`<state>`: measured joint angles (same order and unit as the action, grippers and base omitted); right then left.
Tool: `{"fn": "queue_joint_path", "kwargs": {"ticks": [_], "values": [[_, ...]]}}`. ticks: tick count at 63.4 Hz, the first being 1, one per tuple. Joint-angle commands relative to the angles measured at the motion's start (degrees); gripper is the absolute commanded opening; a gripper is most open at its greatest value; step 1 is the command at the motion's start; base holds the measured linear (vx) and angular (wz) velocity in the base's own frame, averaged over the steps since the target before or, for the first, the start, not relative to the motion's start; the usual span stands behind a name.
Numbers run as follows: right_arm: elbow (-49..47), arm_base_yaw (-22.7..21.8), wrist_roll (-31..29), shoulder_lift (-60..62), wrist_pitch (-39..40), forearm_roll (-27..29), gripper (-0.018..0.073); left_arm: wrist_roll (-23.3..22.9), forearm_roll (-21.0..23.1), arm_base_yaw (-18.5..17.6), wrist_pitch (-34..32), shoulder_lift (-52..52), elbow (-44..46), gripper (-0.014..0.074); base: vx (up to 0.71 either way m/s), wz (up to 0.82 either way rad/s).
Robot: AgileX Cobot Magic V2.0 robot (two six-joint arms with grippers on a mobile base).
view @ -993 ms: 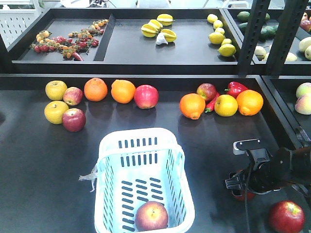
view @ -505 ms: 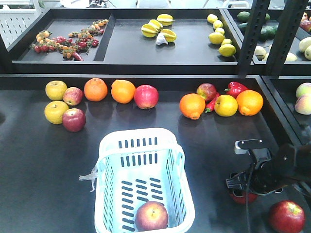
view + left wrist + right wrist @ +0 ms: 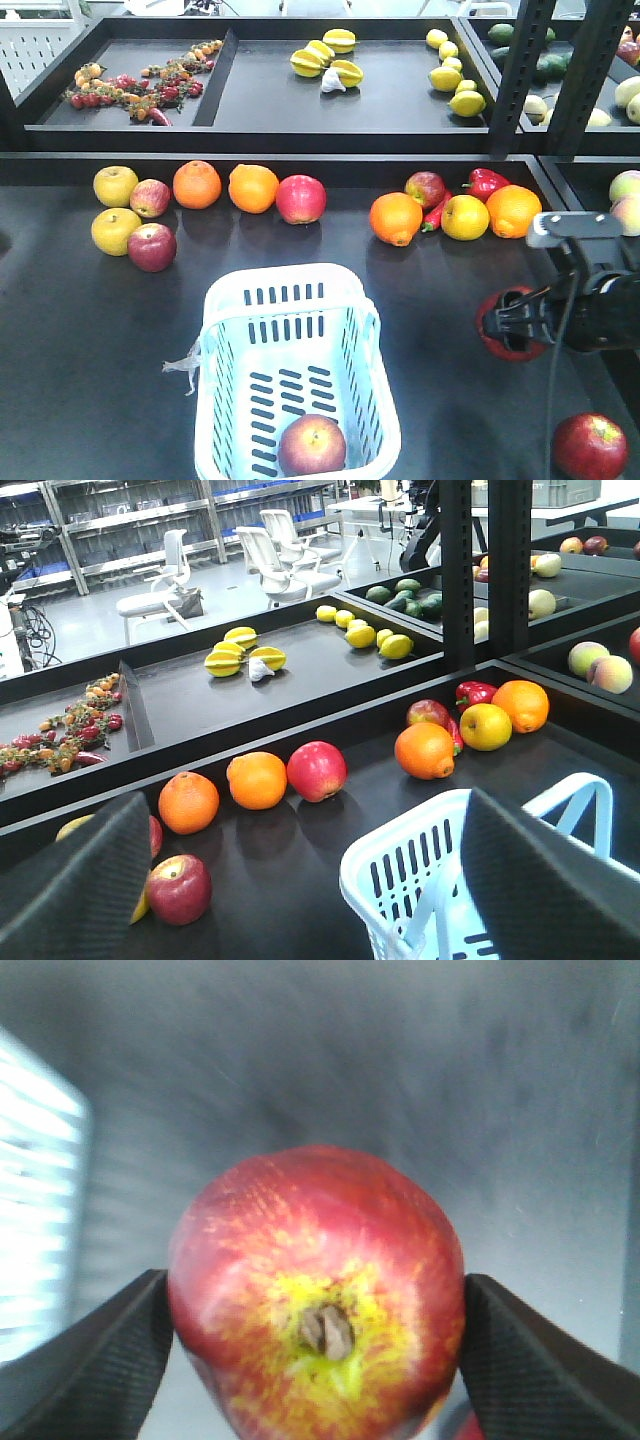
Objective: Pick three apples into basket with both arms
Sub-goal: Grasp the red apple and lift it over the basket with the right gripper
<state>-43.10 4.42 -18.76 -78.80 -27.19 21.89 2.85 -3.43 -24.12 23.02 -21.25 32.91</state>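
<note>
My right gripper [image 3: 512, 324] is shut on a dark-red apple [image 3: 490, 337] and holds it above the table, right of the basket [image 3: 290, 280]. In the right wrist view the apple [image 3: 315, 1260] fills the gap between both fingers, stem end facing the camera. One apple [image 3: 312, 445] lies inside the basket at its near end. Another apple [image 3: 590, 447] rests on the table at the bottom right, and a third dark-red one [image 3: 152, 247] sits at the left. My left gripper [image 3: 305, 815] is open and empty above the table, with the basket [image 3: 400, 860] and left apple [image 3: 180, 888] below.
Along the back of the table lie yellow apples [image 3: 116, 185], oranges [image 3: 197, 184], a pink-red apple [image 3: 301, 198], a red pepper [image 3: 487, 182] and more fruit. A raised shelf edge [image 3: 300, 145] and a black upright post [image 3: 520, 75] stand behind.
My right gripper has risen and shifted right and back, lifting the apple off the table. The basket and the other fruit have not moved.
</note>
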Motion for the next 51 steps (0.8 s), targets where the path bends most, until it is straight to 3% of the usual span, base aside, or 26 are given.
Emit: {"fn": "queue_joint_path", "kwargs": {"ticks": [1,8,23,37,51], "values": [[-1.18,0.46,-2.25,6.96,-2.51,3.59,0.0385,-0.57,-0.08,0.14,-3.89,-0.56,1.32,0.0593,0.0,0.0],[-1.18,4.32,-3.62,11.55,-4.19,5.17,0.0385,-0.57,-0.08,0.14,-3.89,-0.56,1.32,0.0593,0.0,0.0],[-1.18,18.74,-2.5,14.94,-2.34,8.44,0.0385,-0.57,-0.08,0.14,-3.89,-0.56,1.32,0.0593,0.0,0.0],[-1.18,30.95,-2.56,10.66,9.78,9.43,0.0385,-0.57,-0.08,0.14,-3.89,-0.56,1.32,0.0593,0.0,0.0],[-1.18,37.42,-2.76,1.36,16.46,9.72,0.0386,-0.57,-0.08,0.14,-3.89,-0.56,1.32,0.0593,0.0,0.0]]}}
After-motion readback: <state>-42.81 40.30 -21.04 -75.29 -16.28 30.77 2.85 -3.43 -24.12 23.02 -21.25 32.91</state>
